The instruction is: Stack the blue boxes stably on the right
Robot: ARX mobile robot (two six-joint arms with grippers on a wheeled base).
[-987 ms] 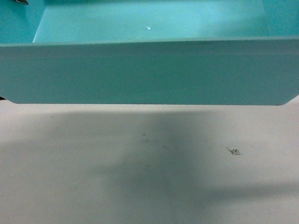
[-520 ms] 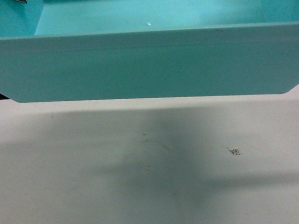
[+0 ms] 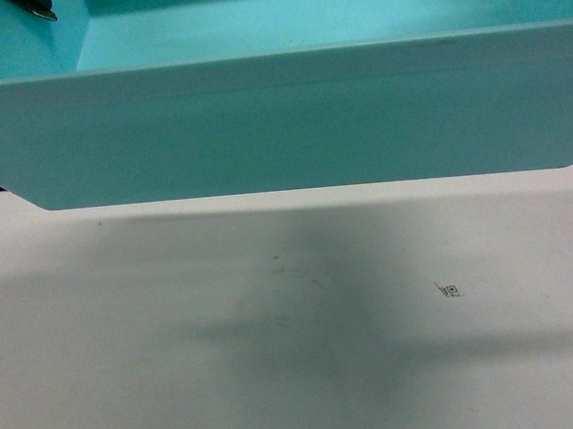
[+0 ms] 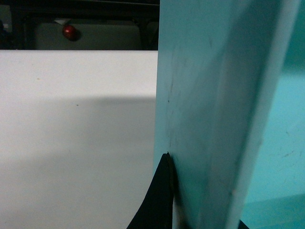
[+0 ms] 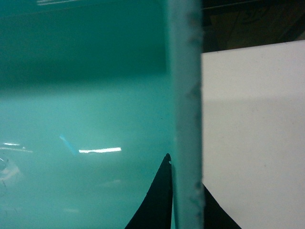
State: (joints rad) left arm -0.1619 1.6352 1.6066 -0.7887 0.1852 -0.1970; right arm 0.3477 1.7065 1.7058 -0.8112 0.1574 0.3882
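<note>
One light turquoise blue box [image 3: 289, 124] hangs above the white table [image 3: 281, 376] and fills the top of the head view, its long near wall level. My left gripper [image 4: 205, 200] is shut on the box's left end wall [image 4: 209, 95], with one dark finger [image 4: 162, 195] outside it. My right gripper [image 5: 187, 176] is shut on the right end wall's rim [image 5: 187, 95], with a finger [image 5: 157, 200] inside the box and the other outside. In the head view a finger of each gripper [image 3: 43, 10] shows at the top edge. The inside of the box looks empty.
The box's shadow lies on the table under it. A small printed square mark [image 3: 448, 290] sits on the tabletop right of centre. Beyond the table's far edge, in the left wrist view, stand dark furniture and a red round object [image 4: 69, 31].
The box's right end has risen, so its near wall has gone from sloping down to the right to level. Both grippers keep their hold.
</note>
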